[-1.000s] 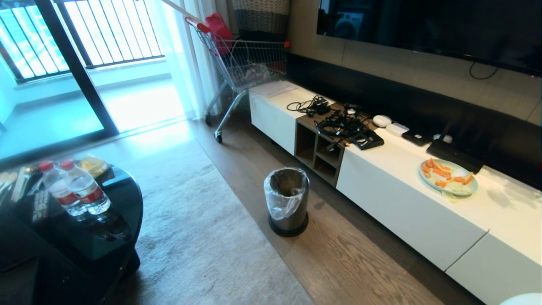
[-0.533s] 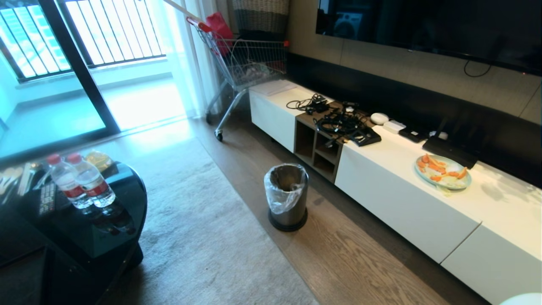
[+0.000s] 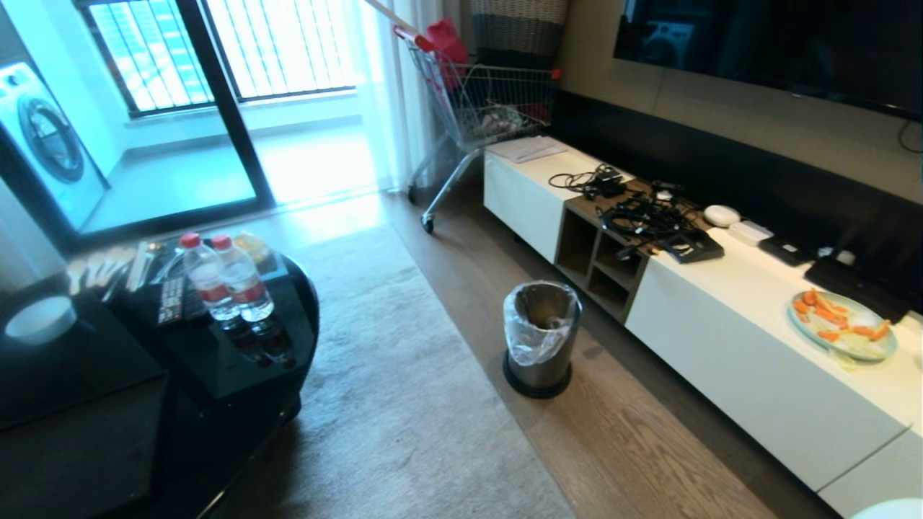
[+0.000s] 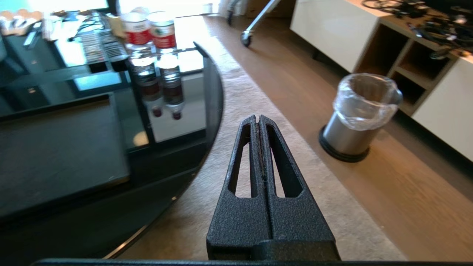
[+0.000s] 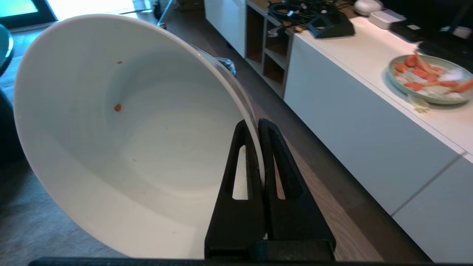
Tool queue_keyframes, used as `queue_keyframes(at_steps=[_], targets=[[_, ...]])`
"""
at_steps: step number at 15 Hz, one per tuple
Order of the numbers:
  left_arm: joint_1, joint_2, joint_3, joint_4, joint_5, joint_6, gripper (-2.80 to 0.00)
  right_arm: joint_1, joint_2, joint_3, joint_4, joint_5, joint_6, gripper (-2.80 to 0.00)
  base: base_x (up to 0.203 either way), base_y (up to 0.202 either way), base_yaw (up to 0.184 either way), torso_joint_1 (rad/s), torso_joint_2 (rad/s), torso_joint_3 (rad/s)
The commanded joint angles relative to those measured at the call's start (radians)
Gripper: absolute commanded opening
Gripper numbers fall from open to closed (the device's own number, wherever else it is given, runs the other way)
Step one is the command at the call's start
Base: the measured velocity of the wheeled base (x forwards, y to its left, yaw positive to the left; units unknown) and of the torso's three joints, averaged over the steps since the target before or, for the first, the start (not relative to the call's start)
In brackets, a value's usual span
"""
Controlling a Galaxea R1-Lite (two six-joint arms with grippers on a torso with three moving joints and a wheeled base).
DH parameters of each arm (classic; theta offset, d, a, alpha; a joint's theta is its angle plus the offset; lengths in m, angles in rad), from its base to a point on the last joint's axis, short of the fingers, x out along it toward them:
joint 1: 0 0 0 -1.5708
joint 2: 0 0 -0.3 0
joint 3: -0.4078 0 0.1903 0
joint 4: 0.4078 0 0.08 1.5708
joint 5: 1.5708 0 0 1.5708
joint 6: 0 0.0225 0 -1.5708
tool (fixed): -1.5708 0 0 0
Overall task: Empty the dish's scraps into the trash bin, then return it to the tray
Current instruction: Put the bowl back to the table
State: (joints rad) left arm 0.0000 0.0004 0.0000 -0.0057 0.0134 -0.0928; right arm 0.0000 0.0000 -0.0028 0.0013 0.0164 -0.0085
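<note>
Dish (image 5: 122, 140) first: my right gripper (image 5: 257, 127) has its fingers (image 5: 273, 147) pinched shut on the near rim of the cream-white bowl, one inside the wall and one outside. I see it tipped on its side with the mouth turned toward the wrist camera. Its inside is nearly bare; only a couple of tiny orange specks (image 5: 117, 107) cling to the wall. In the head view just a pale sliver of it (image 3: 890, 509) shows at the near right corner. My left gripper (image 4: 258, 121) carries nothing, its fingers (image 4: 244, 147) pressed flat together, and it hangs over the edge of the grey rug (image 4: 258, 96), between the dark glass surface (image 3: 216, 360) on the left and the trash bin (image 3: 541, 339). That bin stands upright on the wood floor (image 3: 634, 447), its crinkled clear liner folded over the rim, just in front of the open wooden shelf of the long white cabinet (image 3: 721, 346) on the right. On the cabinet's top, well to the right of the bin, a pale-blue plate (image 3: 842, 335) holds a heap of orange slices. Farther along lies a tangle of black cables (image 3: 649, 216). The black tray (image 4: 55, 151) sits at the near end of the glass surface, with two water bottles (image 3: 227, 277) standing beyond it and a small white bowl (image 3: 40, 319) at the far left. A shopping cart (image 3: 483, 101) stands at the far end of the room.
</note>
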Motion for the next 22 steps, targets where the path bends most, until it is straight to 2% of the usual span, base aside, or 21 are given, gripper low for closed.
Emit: queue_keyframes(at_steps=[1, 22], targets=[[0.0, 0.0, 0.0, 0.0, 0.0, -0.001, -2.8, 0.0, 0.002, 0.0, -0.001, 0.0, -0.001, -2.8, -0.001, -0.011, 0.169, 0.004, 0.0, 0.002], [0.0, 0.0, 0.0, 0.0, 0.0, -0.001, -2.8, 0.0, 0.0, 0.001, -0.002, 0.0, -0.001, -2.8, 0.0, -0.01, 0.168, 0.003, 0.0, 0.002]])
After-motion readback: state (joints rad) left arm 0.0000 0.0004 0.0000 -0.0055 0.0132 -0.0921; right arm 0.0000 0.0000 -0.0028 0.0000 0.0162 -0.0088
